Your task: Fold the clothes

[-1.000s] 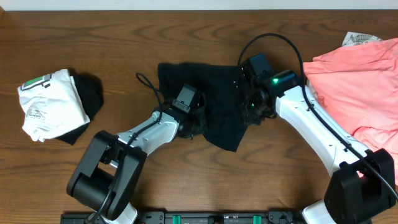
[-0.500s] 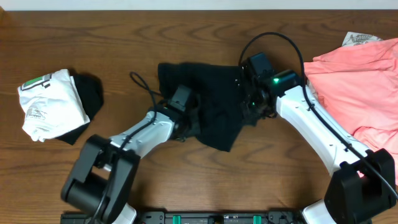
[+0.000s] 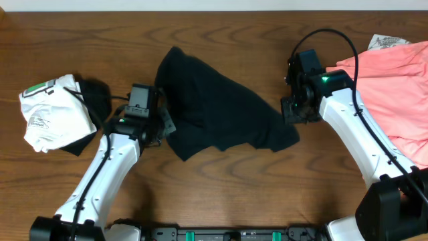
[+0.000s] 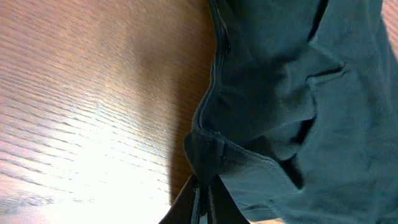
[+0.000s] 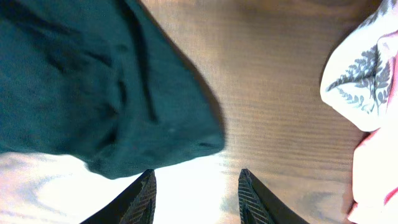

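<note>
wood-grain table (image 3: 221, 194) shows open board along the frame's top and bottom. a crumpled salmon-pink garment (image 3: 388, 80) crowds the right edge. the limp black shirt (image 3: 214, 107) sprawls diagonally mid-frame. at left, a white printed garment (image 3: 53, 110) overlaps a black one (image 3: 97, 100). the left gripper (image 4: 202, 199) pinches the shirt's hem; the right gripper (image 5: 196, 173) stands parted and empty beside its right corner.

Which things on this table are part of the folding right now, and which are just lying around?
In hand: black shirt, pinched by the left end effector; right end effector, open beside the shirt's edge.
Lying by, untouched: salmon-pink garments at the right; white garment with green print and the black garment partly under it, at the left.
</note>
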`<state>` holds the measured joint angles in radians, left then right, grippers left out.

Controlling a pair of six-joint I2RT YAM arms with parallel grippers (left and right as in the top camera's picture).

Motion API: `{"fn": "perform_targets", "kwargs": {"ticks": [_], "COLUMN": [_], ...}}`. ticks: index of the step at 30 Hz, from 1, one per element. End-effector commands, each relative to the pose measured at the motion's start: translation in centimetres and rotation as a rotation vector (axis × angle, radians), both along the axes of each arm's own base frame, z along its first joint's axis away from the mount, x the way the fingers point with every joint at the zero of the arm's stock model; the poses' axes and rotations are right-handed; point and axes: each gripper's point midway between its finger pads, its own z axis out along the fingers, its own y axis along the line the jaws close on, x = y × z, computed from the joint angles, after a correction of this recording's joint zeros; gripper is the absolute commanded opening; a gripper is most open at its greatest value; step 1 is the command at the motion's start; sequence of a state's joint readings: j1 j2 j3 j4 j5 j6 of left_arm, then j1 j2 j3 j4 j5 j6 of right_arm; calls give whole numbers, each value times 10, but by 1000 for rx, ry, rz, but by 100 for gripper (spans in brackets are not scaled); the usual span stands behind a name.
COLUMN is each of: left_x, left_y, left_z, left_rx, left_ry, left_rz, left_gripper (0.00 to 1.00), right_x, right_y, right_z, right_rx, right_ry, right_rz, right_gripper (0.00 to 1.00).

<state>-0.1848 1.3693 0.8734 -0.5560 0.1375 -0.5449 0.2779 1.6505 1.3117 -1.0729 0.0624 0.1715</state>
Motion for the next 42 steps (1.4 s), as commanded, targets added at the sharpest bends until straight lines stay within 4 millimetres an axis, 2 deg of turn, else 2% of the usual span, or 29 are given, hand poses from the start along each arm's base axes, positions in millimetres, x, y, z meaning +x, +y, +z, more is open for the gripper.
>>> {"fn": "perform_targets", "kwargs": {"ticks": [1, 5, 9, 16, 23, 26, 30, 34, 37, 42], "left_x": [0, 6, 16, 36, 39, 37, 34, 34, 36, 39], "left_y": [4, -2, -4, -8, -8, -8, -6, -6, -3, -1], "left_z": [2, 7, 23, 85, 143, 160, 169, 170, 171, 175], "left_rx": [23, -3, -1, -26, -55, -62, -61, -60, -47, -41], "left_ry": [-12, -41, -87, -256, -409, -457, -483, -487, -496, -514], "left_rz": [-15, -38, -56, -56, -47, -47, -43, -42, -30, -23], "left_gripper": [6, 6, 6, 6, 6, 6, 6, 6, 6, 6], "right_x": [-10, -28, -39, -47, -50, -48, -49, -54, -65, -79], "right_y": [4, 22, 23, 35, 70, 83, 96, 97, 94, 99], "right_z": [-4, -21, -40, -61, -63, -63, -63, -66, -69, -70], "right_rx": [15, 100, 94, 91, 92, 96, 104, 99, 92, 111], "right_ry": [31, 91, 114, 99, 48, 12, -14, 1, 43, 87], "right_rz": [112, 245, 258, 329, 490, 539, 575, 596, 600, 614], "right_gripper": [42, 41, 40, 40, 41, 42, 43, 43, 41, 42]}}
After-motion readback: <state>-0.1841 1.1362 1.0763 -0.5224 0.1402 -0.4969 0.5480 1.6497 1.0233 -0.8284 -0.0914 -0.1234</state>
